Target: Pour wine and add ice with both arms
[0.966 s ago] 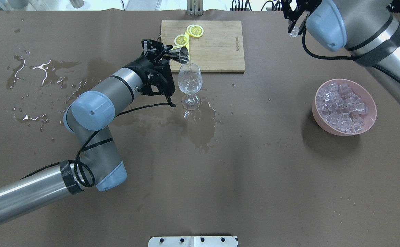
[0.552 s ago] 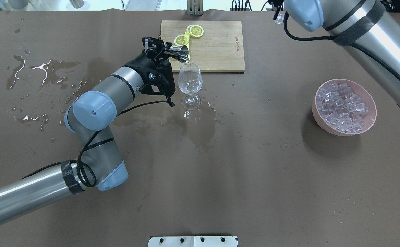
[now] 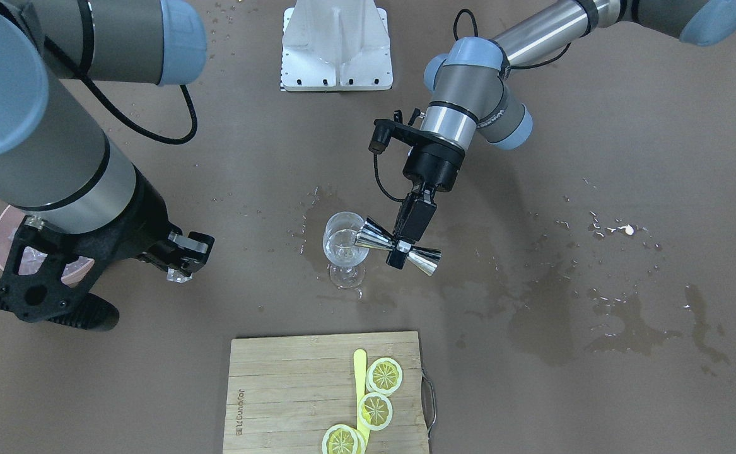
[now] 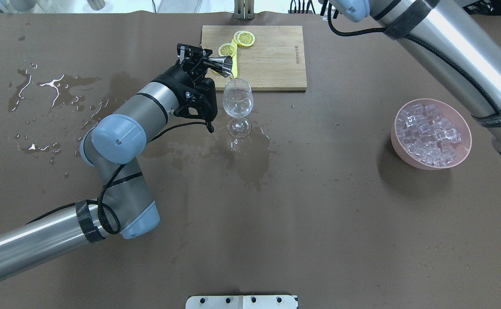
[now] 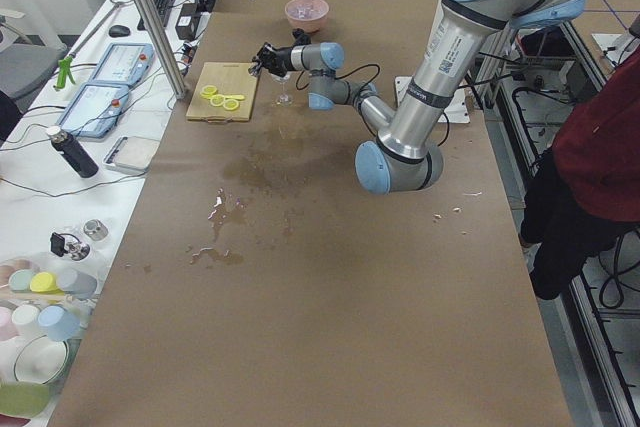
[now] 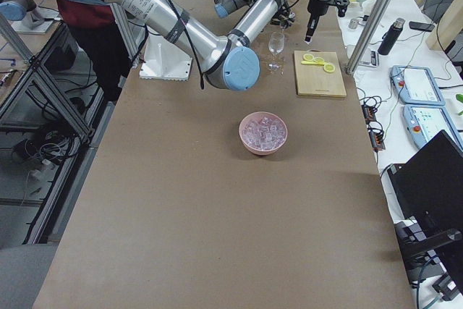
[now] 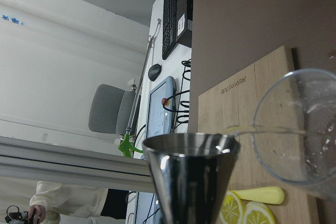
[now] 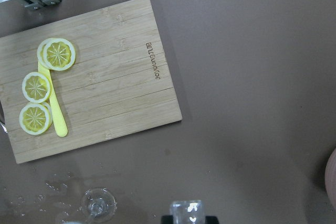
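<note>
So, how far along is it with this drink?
Already done: an ice cube is fetched, held in the right tool. In hand: the left tool tips the metal jigger, wine streaming into the wine glass. Left: getting that cube into the glass; it hangs well aside.
</note>
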Robot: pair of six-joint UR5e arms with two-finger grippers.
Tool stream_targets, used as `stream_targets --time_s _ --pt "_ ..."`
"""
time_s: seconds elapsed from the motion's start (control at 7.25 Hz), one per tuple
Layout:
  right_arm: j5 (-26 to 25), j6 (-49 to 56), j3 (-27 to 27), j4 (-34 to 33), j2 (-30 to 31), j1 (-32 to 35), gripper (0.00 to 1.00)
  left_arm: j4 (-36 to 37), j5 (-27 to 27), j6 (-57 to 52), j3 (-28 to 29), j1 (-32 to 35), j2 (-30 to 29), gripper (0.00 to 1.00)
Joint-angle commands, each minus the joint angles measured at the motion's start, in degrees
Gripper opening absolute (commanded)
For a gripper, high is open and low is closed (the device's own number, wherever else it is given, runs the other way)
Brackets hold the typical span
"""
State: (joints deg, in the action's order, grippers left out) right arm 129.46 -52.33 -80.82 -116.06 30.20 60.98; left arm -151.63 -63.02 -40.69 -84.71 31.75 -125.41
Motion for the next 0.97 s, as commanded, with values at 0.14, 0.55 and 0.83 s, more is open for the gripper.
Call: stream_targets --time_s 0.14,0.55,0.83 --pt "-2.37 -1.8 0.57 0.22 -1.8 -2.7 0.26 0.02 2.27 -4.22 -0.46 -0.02 0.42 0.0" --pt "-2.46 -3.03 0.57 0.3 -2.86 -4.19 0.26 1.51 5.43 -7.83 -2.04 -2.12 0.33 0.0" --pt "-2.46 -3.21 0.4 0.39 -2.86 -4.46 0.26 1.51 8.34 -8.71 -2.04 -4.66 0.42 0.0"
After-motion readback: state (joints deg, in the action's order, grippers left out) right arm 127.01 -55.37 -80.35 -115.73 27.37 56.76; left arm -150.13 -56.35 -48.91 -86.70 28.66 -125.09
